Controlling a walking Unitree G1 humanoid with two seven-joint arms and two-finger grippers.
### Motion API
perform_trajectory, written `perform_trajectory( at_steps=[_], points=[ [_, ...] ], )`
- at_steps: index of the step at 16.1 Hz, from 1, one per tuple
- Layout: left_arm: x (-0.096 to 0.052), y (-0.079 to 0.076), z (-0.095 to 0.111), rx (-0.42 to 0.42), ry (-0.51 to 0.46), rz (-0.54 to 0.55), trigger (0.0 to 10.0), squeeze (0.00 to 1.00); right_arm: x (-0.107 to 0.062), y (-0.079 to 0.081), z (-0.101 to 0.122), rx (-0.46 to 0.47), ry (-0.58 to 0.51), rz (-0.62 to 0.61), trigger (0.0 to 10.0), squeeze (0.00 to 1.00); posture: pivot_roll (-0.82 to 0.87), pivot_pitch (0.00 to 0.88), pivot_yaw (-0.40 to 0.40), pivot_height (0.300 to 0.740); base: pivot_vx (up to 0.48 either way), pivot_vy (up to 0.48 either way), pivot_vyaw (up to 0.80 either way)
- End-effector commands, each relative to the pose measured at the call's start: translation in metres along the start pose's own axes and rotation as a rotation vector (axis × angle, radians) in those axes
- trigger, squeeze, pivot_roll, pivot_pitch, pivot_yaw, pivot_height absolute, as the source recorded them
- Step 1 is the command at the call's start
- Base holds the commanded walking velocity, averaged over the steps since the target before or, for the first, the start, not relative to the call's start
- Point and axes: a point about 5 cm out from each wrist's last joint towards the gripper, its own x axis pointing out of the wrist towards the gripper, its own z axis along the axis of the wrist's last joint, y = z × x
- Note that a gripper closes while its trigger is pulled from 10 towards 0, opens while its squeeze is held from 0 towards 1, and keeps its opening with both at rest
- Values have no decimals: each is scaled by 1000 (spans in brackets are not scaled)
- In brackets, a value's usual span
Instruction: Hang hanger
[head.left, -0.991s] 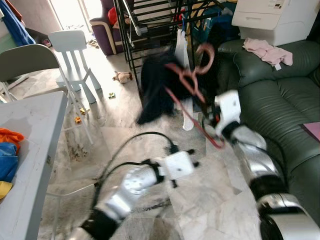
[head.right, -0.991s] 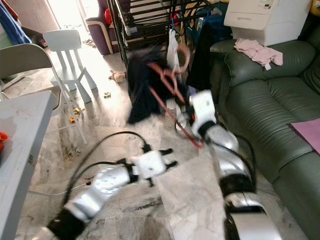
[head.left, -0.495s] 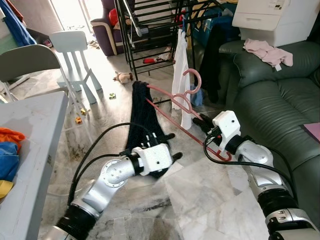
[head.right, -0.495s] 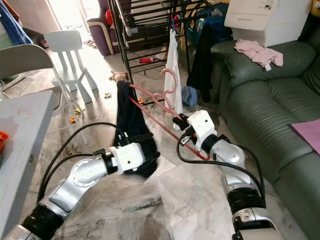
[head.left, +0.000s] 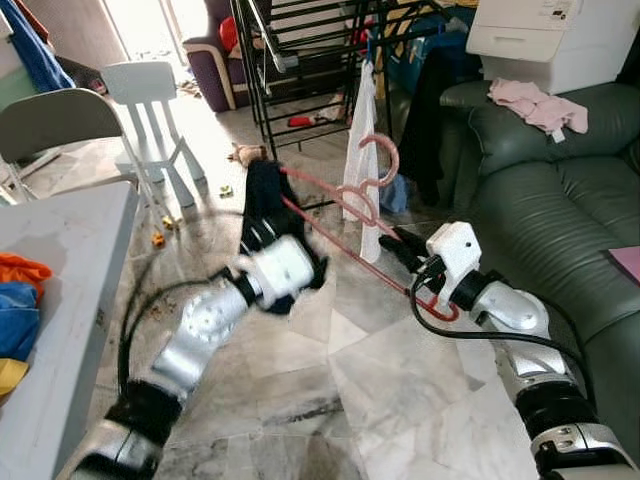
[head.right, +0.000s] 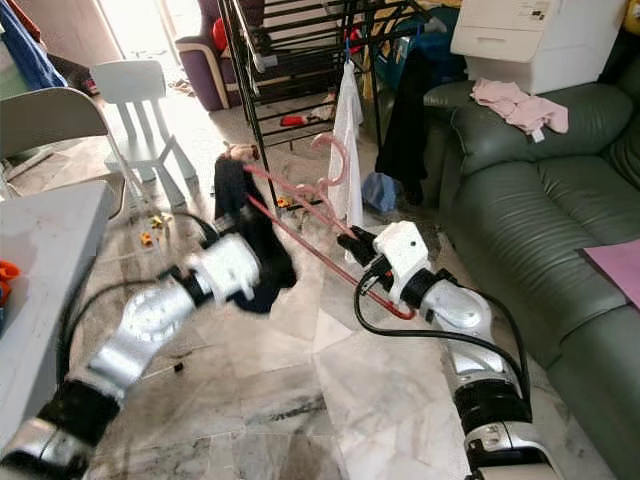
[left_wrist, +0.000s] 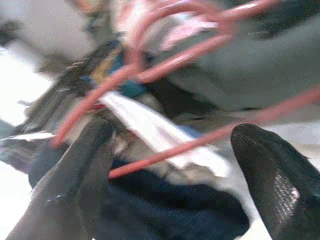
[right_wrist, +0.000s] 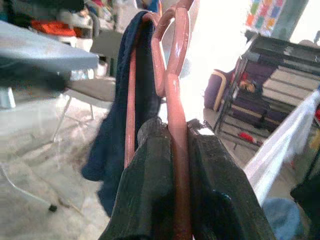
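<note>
The pink hanger, draped with a dark garment at its far end, is clamped in the right gripper jaws, hook raised toward the drying rack beyond. The left gripper, jaws apart, reaches beneath, probably to steady the cloth.

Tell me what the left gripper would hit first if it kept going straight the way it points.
Probably the dark garment draped on the pink hanger. The left gripper has its jaws open, with the hanger's bar and the cloth right between them. Depth is blurred, so the bar might come first.
</note>
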Motion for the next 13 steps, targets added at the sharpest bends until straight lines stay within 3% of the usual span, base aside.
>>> perform_trajectory(
  at_steps=[1,4,8,12,13],
  points=[
    [0,12,-4,8,25,72,10000,1000,6,-2,19,-18,-94,12,10000,0,-100,0,103,740,0,0,0],
    [0,13,-3,31,10,61,10000,1000,1,2,20,-28,-85,102,10000,0,-103,0,104,740,0,0,0],
    [-7,26,-13,39,46,106,10000,1000,-9,-5,17,-38,-55,109,10000,0,-103,0,108,740,0,0,0],
    [-7,36,-8,-55,37,280,10000,1000,-3,-3,17,-50,-64,62,10000,0,-100,0,106,740,0,0,0],
    [-8,36,-8,-83,42,306,10000,910,-2,-2,17,-52,-66,58,10000,0,-100,0,106,740,0,0,0]
  ],
)
